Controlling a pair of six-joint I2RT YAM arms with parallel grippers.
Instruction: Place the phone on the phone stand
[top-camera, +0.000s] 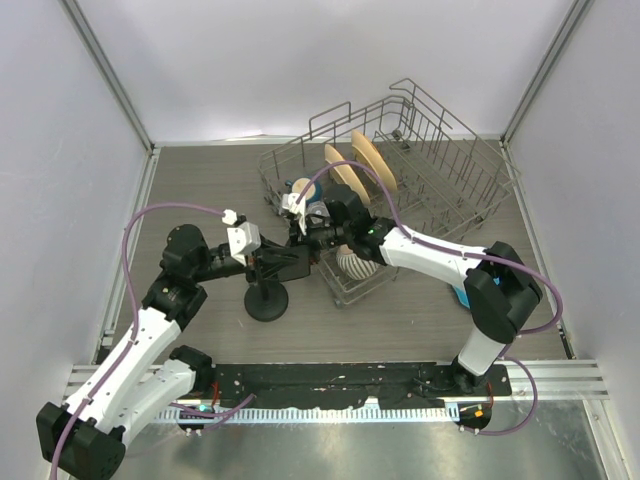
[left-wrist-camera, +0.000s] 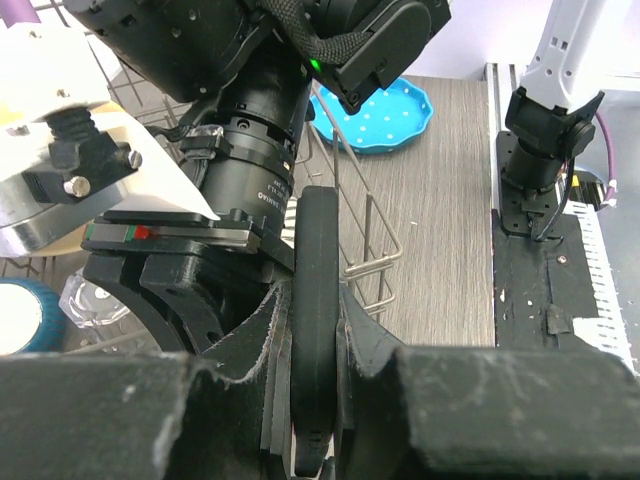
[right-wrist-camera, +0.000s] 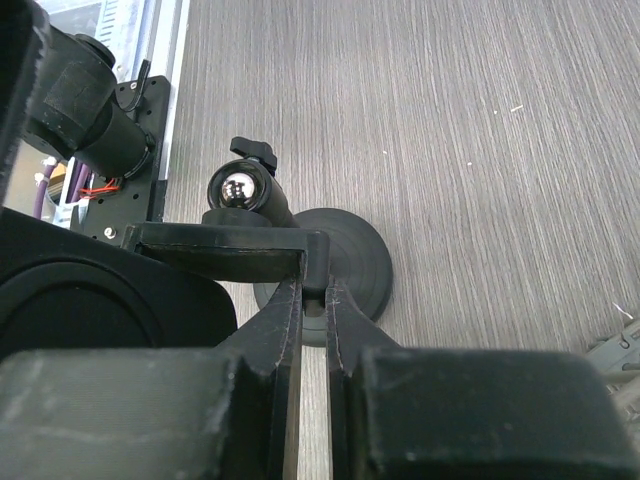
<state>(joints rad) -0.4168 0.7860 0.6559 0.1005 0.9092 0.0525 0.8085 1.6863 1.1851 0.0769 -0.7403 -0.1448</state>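
The phone (left-wrist-camera: 318, 270) is a thin black slab, seen edge-on in the left wrist view. My left gripper (left-wrist-camera: 318, 400) is shut on it, one finger on each flat face. In the right wrist view the phone (right-wrist-camera: 220, 250) lies level above the phone stand (right-wrist-camera: 362, 262), which has a black disc base and a shiny ball joint. My right gripper (right-wrist-camera: 315, 290) is shut on the phone's end. In the top view the two grippers, left (top-camera: 288, 262) and right (top-camera: 305, 236), meet just above the stand (top-camera: 266, 302).
A wire dish rack (top-camera: 440, 170) with upright plates and cups stands right behind the grippers; its wires (left-wrist-camera: 375, 255) are close to the phone. A blue scalloped plate (left-wrist-camera: 385, 115) lies on the table to the right. White walls enclose the table.
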